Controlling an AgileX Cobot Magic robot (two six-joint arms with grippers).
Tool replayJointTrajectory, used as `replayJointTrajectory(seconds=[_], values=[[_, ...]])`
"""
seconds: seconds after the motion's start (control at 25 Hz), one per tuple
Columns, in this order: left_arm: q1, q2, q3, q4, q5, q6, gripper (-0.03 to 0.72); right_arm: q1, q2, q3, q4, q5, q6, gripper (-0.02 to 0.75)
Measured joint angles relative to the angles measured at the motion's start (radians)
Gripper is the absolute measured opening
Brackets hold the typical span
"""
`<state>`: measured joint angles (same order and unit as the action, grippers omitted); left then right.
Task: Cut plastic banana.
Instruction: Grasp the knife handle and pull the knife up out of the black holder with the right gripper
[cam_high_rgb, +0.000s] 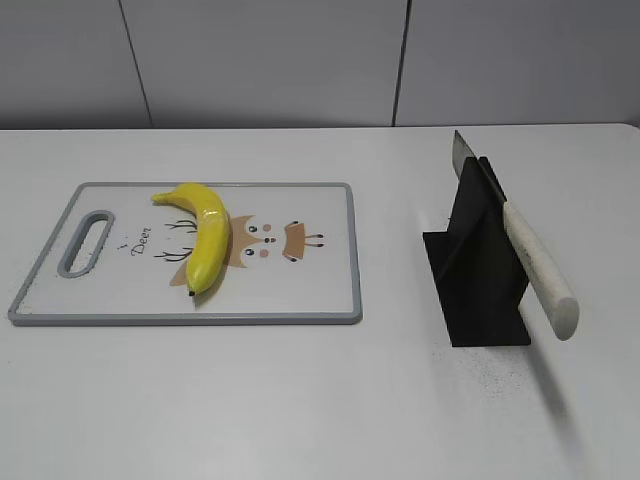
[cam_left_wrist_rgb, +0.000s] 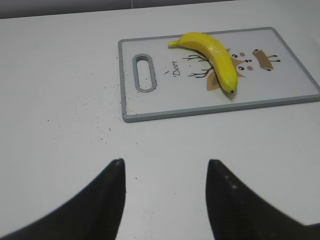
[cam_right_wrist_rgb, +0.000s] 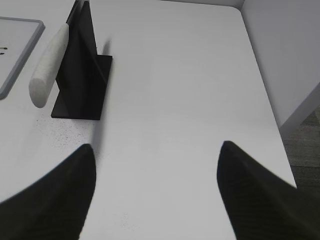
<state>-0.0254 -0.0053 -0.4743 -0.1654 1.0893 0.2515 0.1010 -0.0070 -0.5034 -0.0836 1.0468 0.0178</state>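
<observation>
L gripper (cam_left_wrist_rgb: 165, 172) spread, hovering over table nr cutting board (cam_left_wrist_rgb: 150, 107) w/ plastic banana (cam_left_wrist_rgb: 215, 55), R gripper (cam_right_wrist_rgb: 156, 155) spread, nr knife (cam_right_wrist_rgb: 49, 67)

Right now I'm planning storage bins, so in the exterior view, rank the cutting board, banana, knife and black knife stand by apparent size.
1. cutting board, clearly largest.
2. black knife stand.
3. knife, long but thin; it sits nearer the camera, so its place against the stand is unsure.
4. plastic banana, smallest.

Lying on the white bench (cam_high_rgb: 300, 400): one glossy yellow plastic banana (cam_high_rgb: 204, 236), one grey-rimmed white cutting board (cam_high_rgb: 300, 290), one white-handled knife (cam_high_rgb: 525, 245), one black stand (cam_high_rgb: 480, 275).
</observation>
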Motion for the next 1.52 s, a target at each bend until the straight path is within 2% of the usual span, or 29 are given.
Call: replayJointTrajectory(seconds=[0.4,0.72,0.92,1.16,1.52], values=[[0.0,0.0,0.0,0.0,0.0,-0.001,0.508,0.0,0.04,-0.017,0.001,0.019,-0.001,0.573],[0.0,0.0,0.001,0.0,0.0,-0.001,0.508,0.0,0.406,-0.178,0.02,0.147,-0.001,0.573],[0.0,0.0,0.001,0.0,0.0,0.0,0.508,0.0,0.596,-0.292,0.041,0.166,-0.001,0.567],[0.0,0.0,0.001,0.0,0.0,-0.001,0.508,0.0,0.771,-0.376,0.151,0.167,-0.001,0.522],[0.0,0.0,0.001,0.0,0.0,-0.001,0.508,0.131,1.05,-0.48,0.175,0.168,-0.001,0.515]])
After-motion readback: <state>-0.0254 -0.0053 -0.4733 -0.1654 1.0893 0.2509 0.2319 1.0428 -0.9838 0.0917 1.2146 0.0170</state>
